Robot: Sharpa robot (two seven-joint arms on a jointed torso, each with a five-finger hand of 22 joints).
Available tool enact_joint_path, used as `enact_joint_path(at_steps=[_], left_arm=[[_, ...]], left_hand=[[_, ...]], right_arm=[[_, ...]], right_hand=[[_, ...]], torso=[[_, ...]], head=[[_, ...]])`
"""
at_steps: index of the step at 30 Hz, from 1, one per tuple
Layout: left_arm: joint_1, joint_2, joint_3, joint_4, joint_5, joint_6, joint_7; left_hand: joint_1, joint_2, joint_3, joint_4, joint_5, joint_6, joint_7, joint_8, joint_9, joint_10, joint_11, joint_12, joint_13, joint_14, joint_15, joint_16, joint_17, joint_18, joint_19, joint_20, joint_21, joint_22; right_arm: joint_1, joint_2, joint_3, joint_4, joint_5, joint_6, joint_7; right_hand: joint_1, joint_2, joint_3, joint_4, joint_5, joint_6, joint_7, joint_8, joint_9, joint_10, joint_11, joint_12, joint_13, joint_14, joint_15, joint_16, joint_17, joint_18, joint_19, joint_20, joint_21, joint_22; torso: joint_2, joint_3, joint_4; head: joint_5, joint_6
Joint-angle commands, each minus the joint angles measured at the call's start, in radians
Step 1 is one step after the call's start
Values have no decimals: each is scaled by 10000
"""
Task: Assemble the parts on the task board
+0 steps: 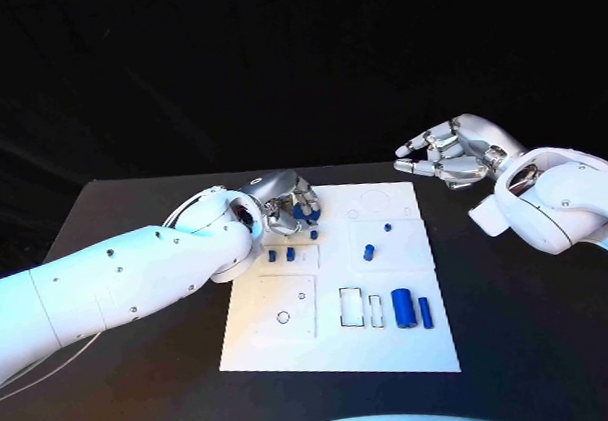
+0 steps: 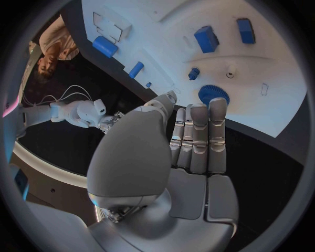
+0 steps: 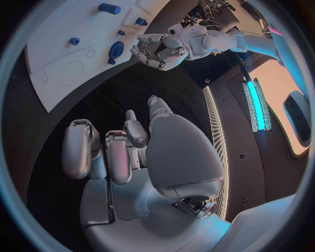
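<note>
The white task board [image 1: 349, 339] lies mid-table. My left hand [image 1: 283, 198] hovers low over its far left corner, fingers straight and side by side, with their tips at the edge of a blue gear [image 2: 213, 93] and nothing held. Two blue blocks [image 2: 206, 38] sit past the gear, with a small blue peg [image 2: 193, 73] nearer. Two blue cylinders [image 1: 404, 308] lie near the board's front right. My right hand [image 1: 451, 152] is raised off the board's far right corner, fingers loosely bent and empty. The right wrist view shows the right hand [image 3: 125, 152], the board [image 3: 62, 63] and the left hand [image 3: 157, 52].
Small blue pieces [image 1: 369, 252] stand in the board's middle, and two more [image 1: 281, 256] are near its left edge. Rectangular slots [image 1: 351, 306] and a round hole [image 1: 283, 318] mark the front half. Bare black table [image 1: 549, 348] surrounds the board.
</note>
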Motion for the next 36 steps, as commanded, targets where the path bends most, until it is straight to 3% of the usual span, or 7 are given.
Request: enact_joint_path(at_steps=[1,9,21,36], left_arm=[[-35,137,-9,-123,-1481,233,322],[-70,383,-25,-351,-2071,1098,-23],[-99,667,-25,-616,-2242,1667,-163],[-166,838,-24,-853,-2339,1812,-256]], left_hand=[[-81,-46,-118,17,-17,134,9,-114,-104,-88,81,-169,-188,133,26,221,35,-151,210,26,191,207],[0,62,-167,-15,-7,721,-89,-473,-451,434,19,-576,-775,990,-70,1825,982,-509,1504,-31,1837,1880],[81,105,-39,-56,-4,986,37,-671,-594,762,-32,-756,-1003,1295,-104,2429,1372,-617,1852,-72,2353,2419],[355,224,445,-206,-19,1079,207,-1082,-815,960,57,-1144,-1301,1321,-45,2681,1314,-648,1912,-39,2550,2644]], right_arm=[[-10,6,0,17,-83,52,111],[-10,7,0,23,-82,53,115],[-10,28,0,24,-82,50,125],[-10,33,0,42,-82,53,127]], right_hand=[[-84,11,-61,-1,54,-49,-2,53,-6,-56,7,-62,-8,591,-57,-45,912,158,-74,23,-26,897],[-77,20,-60,-1,75,-50,-3,56,-6,-53,6,-58,-5,593,-58,-40,921,155,-66,23,-17,904],[-77,20,-60,-1,75,-50,-3,56,-6,-53,6,-58,-5,593,-58,-40,921,155,-66,23,-17,904],[-70,30,-63,1,100,-51,-3,62,-6,-42,5,-44,7,595,-59,-39,925,156,-65,22,-22,903]], torso=[[6,0,-14],[-3,8,3],[-10,4,3],[-13,5,8]], head=[[-11,9],[-36,-34],[-57,-66],[-78,-88]])
